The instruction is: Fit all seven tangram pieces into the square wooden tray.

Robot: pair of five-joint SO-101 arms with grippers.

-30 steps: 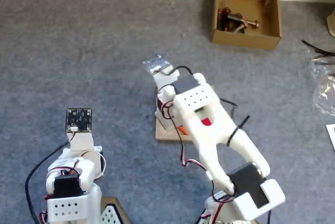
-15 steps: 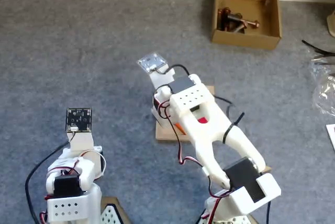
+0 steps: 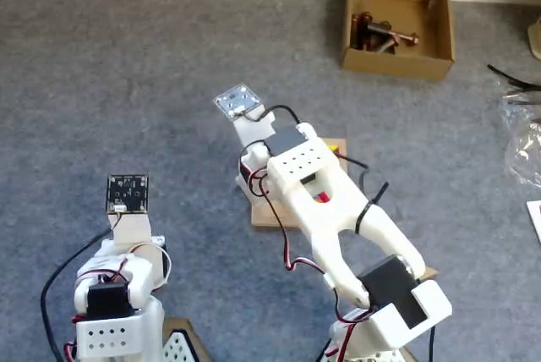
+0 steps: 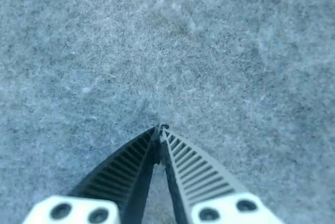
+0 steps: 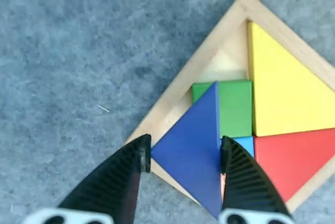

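The step in hand is judged to be the seating of a blue triangle (image 5: pixel 196 124), which is held in the right gripper (image 5: pixel 184 149). The jaws are spread to the triangle's width and appear pressed against its right-angled corner and the long side opposite. The triangle is not yet seated: one corner overhangs the rim of the square wooden tray (image 5: pixel 201 63) and another part overlaps the green square (image 5: pixel 235 109). For the next move, the piece would probably need to be turned and shifted towards the bare wooden corner beside the green square, then lowered flat before release. In the high view the tray lies at the centre of the frame, under the right arm. A yellow triangle (image 5: pixel 282 82), a red triangle (image 5: pixel 288 156), the green square and a sliver of a light blue piece (image 5: pixel 243 144) are seen lying flat in the tray, and any further pieces cannot be made out. The left gripper (image 4: pixel 159 130), at the lower left of the high view, is closed with nothing between its jaws, above the grey carpet (image 4: pixel 157 35). At the upper right of the high view, a cardboard box (image 3: pixel 397 24) holds a few coppery metal parts (image 3: pixel 380 34).
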